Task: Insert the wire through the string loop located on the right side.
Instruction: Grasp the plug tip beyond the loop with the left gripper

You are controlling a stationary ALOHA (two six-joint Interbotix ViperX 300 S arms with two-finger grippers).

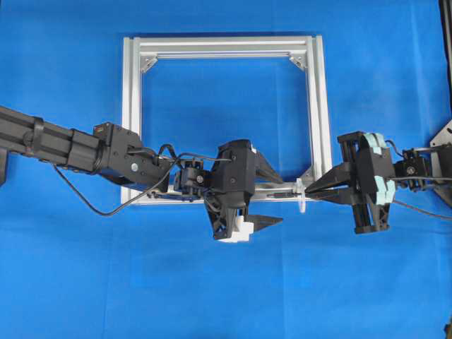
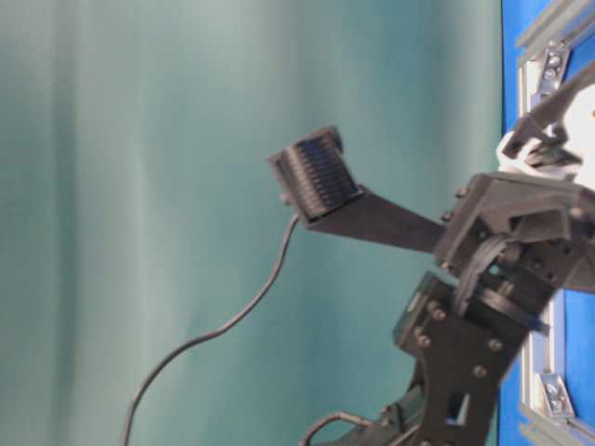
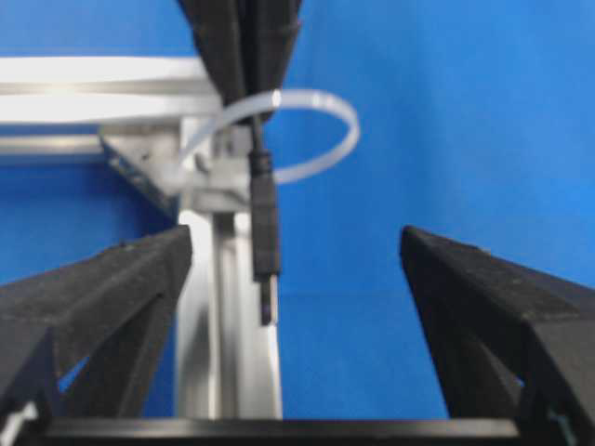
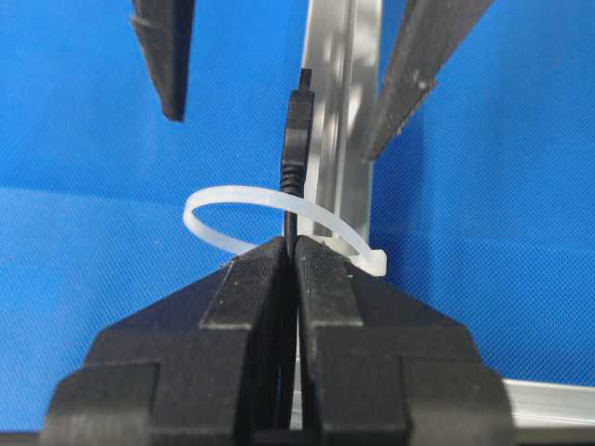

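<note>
Over the blue surface, our right fingers pinch the limp, light wire poking through the string loop, while our left fingers gape wide around its stiff plug, the best hold.

A table covered in blue cloth is seen — on it a square silver aluminium frame is laid flat, with triangular corner brackets at its inner corners.
</note>
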